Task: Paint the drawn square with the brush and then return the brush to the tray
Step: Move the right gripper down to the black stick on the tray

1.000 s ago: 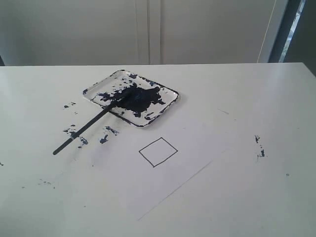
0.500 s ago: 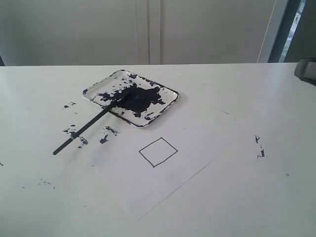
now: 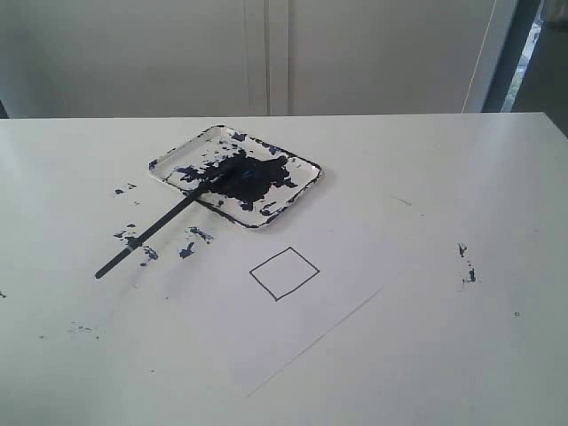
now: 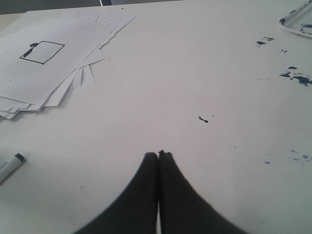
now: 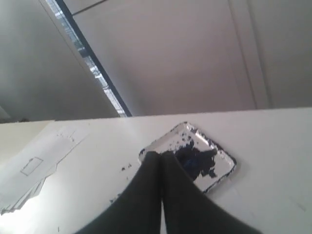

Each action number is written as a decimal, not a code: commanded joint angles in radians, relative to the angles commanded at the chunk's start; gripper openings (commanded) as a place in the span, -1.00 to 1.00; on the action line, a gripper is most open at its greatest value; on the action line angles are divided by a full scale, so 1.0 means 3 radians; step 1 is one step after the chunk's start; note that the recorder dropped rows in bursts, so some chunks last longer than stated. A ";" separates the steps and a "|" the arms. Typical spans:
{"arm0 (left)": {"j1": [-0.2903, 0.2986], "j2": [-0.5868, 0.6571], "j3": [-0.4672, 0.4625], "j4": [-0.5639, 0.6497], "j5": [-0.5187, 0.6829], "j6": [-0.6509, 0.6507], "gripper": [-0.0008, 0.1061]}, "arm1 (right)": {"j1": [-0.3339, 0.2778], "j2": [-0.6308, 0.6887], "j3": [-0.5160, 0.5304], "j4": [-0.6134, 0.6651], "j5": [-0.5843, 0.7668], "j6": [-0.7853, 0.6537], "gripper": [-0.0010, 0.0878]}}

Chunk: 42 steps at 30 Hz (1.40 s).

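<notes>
Long black brush (image 3: 155,226) lies tip-in on paint-smeared clear tray (image 3: 312,169) — handle out, graspable. Thin-outlined square (image 3: 284,272) blank. Left gripper (image 4: 158,155), right gripper (image 5: 161,154) clenched, empty.

Right gripper (image 5: 161,155): jaws pressed together, nothing held. Paint-blotched tray (image 5: 225,157) lies beyond its tips. Paper stack (image 5: 46,153) well apart from it.

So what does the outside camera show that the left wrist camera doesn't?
Only the exterior view: the brush, tip in the paint. Only the left wrist view: the shut left tool, a fanned paper stack and a marker. Both: the drawn square, the tray and paint splatters.
</notes>
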 joint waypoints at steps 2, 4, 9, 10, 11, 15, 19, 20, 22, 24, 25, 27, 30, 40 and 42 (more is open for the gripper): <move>0.0000 0.0000 0.0000 0.0000 0.0000 0.0000 -0.99 | 0.0007 0.0106 -0.0220 -0.0216 -0.0026 0.0182 -0.98; 0.0000 0.0000 0.0000 0.0000 0.0000 0.0000 -0.99 | 0.0055 0.0207 -0.0420 -0.0489 -0.0084 0.0408 -0.98; 0.0000 0.0000 0.0000 0.0000 0.0000 0.0000 -0.99 | 0.0317 0.0518 -0.0795 -0.1151 -0.0159 0.0935 -0.98; 0.0000 0.0000 0.0000 0.0000 0.0000 0.0000 -0.99 | 0.0397 0.0584 -0.0830 -0.1207 -0.0164 0.0961 -0.98; 0.0000 0.0000 0.0000 0.0000 0.0000 0.0000 -0.99 | 0.0489 0.0648 -0.0861 -0.1271 -0.0164 0.0979 -0.98; 0.0000 0.0000 0.0000 0.0000 0.0000 0.0000 -0.99 | 0.0944 0.0948 -0.0899 -0.1637 -0.0254 0.1204 -0.98; 0.0000 0.0000 0.0000 0.0000 0.0000 0.0000 -0.99 | 0.1576 0.1348 -0.0899 -0.2166 -0.0392 0.1486 -0.98; 0.0000 0.0000 0.0000 0.0000 0.0000 0.0000 -0.99 | 0.1763 0.1473 -0.0899 -0.2305 -0.0462 0.1552 -0.98; 0.0000 0.0000 0.0000 0.0000 0.0000 0.0000 -0.99 | 0.2084 0.1745 -0.0907 -0.2544 -0.0621 0.1685 -0.98; 0.0000 0.0000 0.0000 0.0000 0.0000 0.0000 -0.99 | 0.2387 0.2036 -0.0964 -0.2719 -0.0749 0.1791 -0.98; 0.0000 0.0000 0.0000 0.0000 0.0000 0.0000 -0.99 | 0.2490 0.2155 -0.1008 -0.2759 -0.0794 0.1844 -0.98; 0.0000 0.0000 0.0000 0.0000 0.0000 0.0000 -0.99 | 0.2716 0.2433 -0.1118 -0.2806 -0.0934 0.1974 -0.98; 0.0000 0.0000 0.0000 0.0000 0.0000 0.0000 -0.99 | 0.2997 0.2777 -0.1310 -0.2840 -0.1115 0.2010 -0.98; 0.0000 0.0000 0.0000 0.0000 0.0000 0.0000 -0.99 | 0.3415 0.3680 -0.2020 -0.2983 -0.1577 0.2406 -0.92; 0.0000 0.0000 0.0000 0.0000 0.0000 0.0000 -0.99 | 0.3452 0.3823 -0.2142 -0.3134 -0.1571 0.2606 -0.77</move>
